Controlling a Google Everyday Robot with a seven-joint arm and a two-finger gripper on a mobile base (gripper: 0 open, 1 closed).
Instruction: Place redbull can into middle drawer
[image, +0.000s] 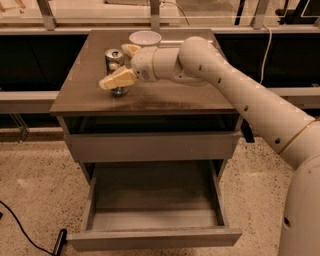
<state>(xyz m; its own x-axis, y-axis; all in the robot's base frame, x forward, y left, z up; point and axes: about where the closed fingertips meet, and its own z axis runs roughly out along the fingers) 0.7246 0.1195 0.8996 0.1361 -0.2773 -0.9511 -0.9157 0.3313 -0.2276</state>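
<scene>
So the gripper (114, 66) is parked over the cabinet top (165, 97), spread open with a finger either side of the can (114, 56), and nothing looks gripped yet. The can is stood upright at the front left, near the white bowl (145, 38). It's probably best squeezed square on the body so it isn't tipped, then lifted clear before being lowered into the pulled-out middle drawer (155, 200). Counted: one can, one bowl, two drawers.
</scene>
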